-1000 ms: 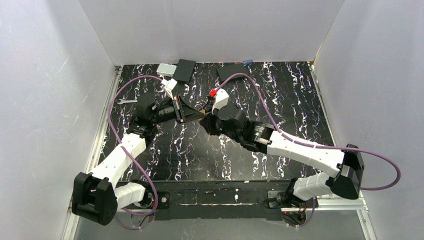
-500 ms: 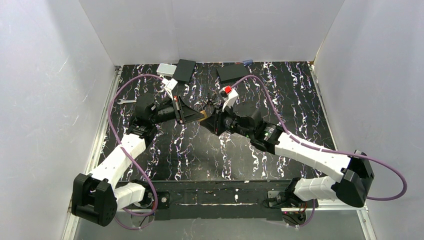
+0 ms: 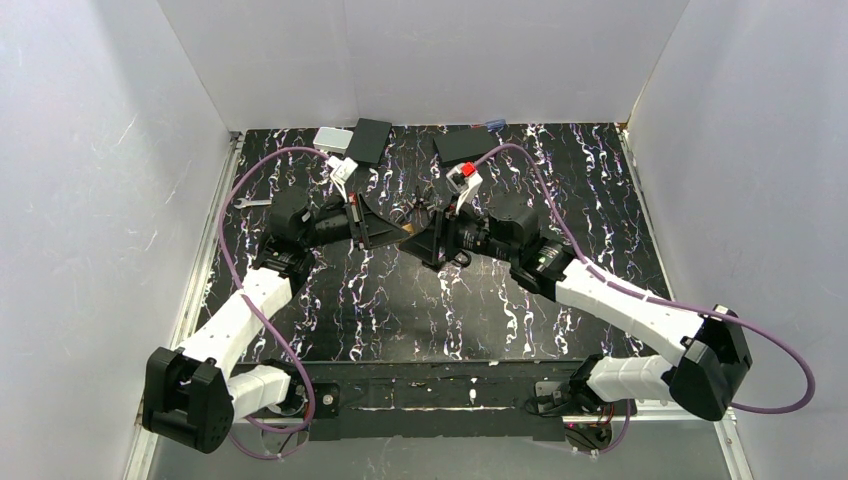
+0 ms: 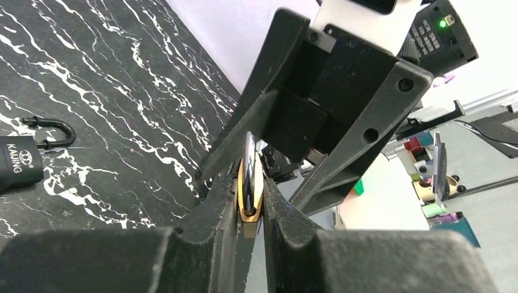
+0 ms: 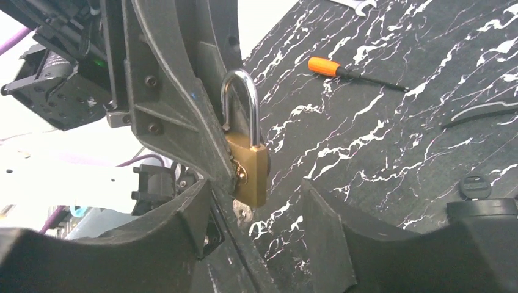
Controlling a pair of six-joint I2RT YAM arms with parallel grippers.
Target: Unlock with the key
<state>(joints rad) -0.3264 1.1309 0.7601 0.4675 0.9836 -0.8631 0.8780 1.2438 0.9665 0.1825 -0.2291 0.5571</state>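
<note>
Above the marbled table [image 3: 600,180], left gripper [image 4: 249,190] pinches the padlock [image 5: 248,163]; right gripper [image 5: 256,188] has just freed the key [image 5: 242,214], jaws wide; shackle [image 5: 239,76] looks seated, likely still locked.

One brass padlock [image 5: 249,168], one black padlock [image 4: 18,166], one key [image 5: 242,213], one screwdriver [image 5: 330,66]

Left arm [image 3: 240,310]: rises from its base at the near left, elbow bent, forearm and wrist level and pointing right toward the centre. Left gripper [image 3: 392,232]: narrow gap, both fingers [image 4: 215,210] pressed flat against the sides of a brass padlock [image 5: 247,165], which is held clear of the surface.

Right arm [image 3: 620,305]: extends from the near right, up and leftward, wrist pointing left. Right gripper [image 3: 428,240]: tip to tip with the left one, jaws spread, its fingers [image 5: 192,207] standing either side of the padlock body without contact.
</note>
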